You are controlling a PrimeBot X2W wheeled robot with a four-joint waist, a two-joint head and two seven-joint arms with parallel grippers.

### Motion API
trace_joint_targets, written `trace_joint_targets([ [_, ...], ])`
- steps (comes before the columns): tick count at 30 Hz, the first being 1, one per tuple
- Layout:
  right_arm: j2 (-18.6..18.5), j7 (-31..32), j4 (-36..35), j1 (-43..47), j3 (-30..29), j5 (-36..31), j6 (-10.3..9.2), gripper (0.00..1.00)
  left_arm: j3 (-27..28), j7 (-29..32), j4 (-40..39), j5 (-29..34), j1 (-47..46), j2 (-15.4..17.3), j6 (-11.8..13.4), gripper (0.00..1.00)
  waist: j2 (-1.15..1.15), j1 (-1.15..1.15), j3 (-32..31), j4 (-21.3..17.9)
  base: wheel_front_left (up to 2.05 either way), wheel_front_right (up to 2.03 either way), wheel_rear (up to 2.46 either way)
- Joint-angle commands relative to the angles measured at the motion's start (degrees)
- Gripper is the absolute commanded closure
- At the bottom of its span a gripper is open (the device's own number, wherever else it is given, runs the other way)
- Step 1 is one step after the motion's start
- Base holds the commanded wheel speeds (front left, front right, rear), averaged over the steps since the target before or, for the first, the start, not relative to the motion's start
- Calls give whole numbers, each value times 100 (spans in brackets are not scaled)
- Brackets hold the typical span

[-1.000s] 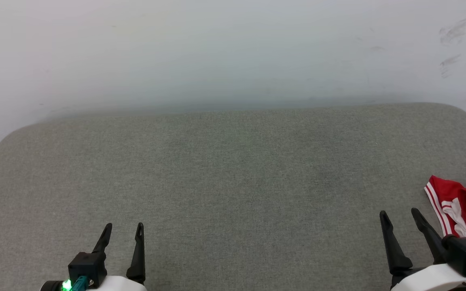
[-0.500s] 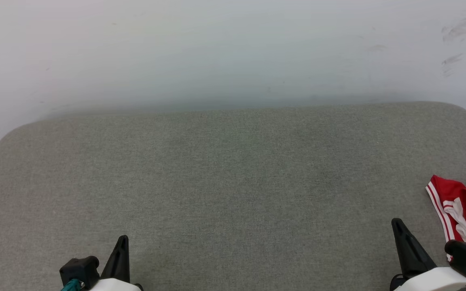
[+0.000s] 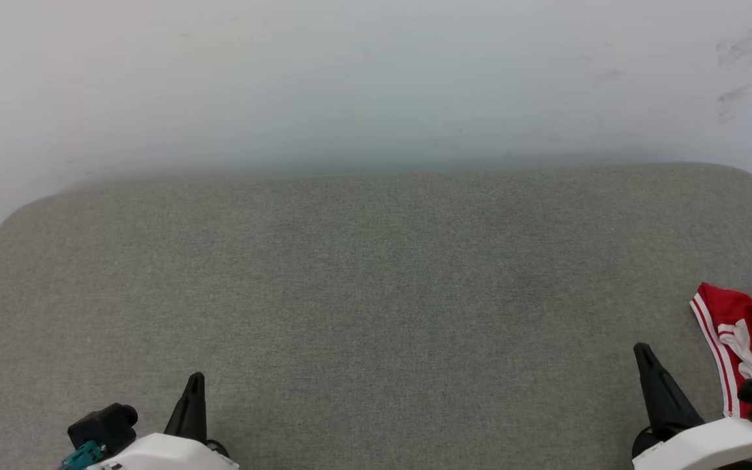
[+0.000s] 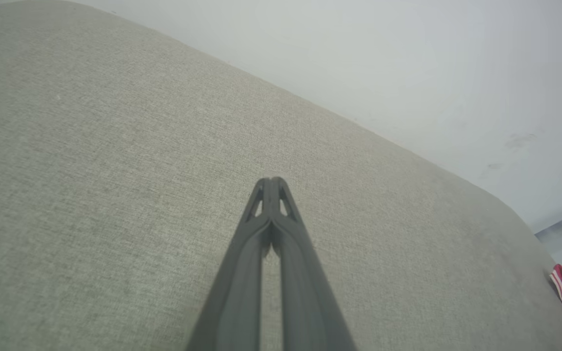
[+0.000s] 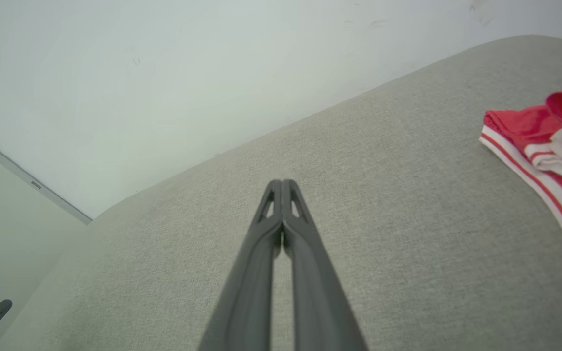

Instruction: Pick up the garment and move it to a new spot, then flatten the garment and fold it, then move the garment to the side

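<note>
At the right end of the grey cushion (image 3: 376, 294): the garment (image 3: 751, 326), a crumpled red heap with white and striped trim. It lies on the cushion's top, close to its right edge. A pale wall (image 3: 376, 78) stands behind the cushion's far edge.

Left gripper (image 4: 272, 183): over the cushion's near left part, fingers pressed tip to tip, holding nothing. Right gripper (image 5: 281, 184): over the near right part, just beside the garment and not touching it, likewise clenched and empty.

Risks, as judged:
- Pickup is not yet begun. Clenched fingers cannot take cloth, so a reach without parting them would only shove the heap toward the cushion's right edge, perhaps off it.
- The fabric is thin and heaped. A pinch may catch one layer or a sleeve only, leaving the rest to trail and drag across the cushion.

Hard to read:
- Most of the garment runs past the picture edge in every view.
- The right gripper's body covers the garment's near part in the head view.
- No numbers or lettering are visible.
- Which part faces up, collar or hem, cannot be told.
- The height of either gripper above the cushion is unclear.
</note>
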Motion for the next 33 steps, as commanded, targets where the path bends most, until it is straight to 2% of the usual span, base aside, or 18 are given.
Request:
trace_joint_targets([
  [1, 6, 17, -21, -203, -31, 284, -1, 100, 80, 59, -82, -251, -192, -1, -43, 100, 0, 0, 4, 3, 0, 0, 0],
  [21, 33, 159, 311, -489, -111, 1925, -1, 100, 381, 480, -64, -1767, -379, -158, -272, 100, 0, 0, 45, 35, 0, 0, 0],
  [33, 46, 228, 467, -626, -149, 2689, -1, 100, 524, 678, -53, -2475, -462, -239, -378, 100, 0, 0, 68, 52, 0, 0, 0],
])
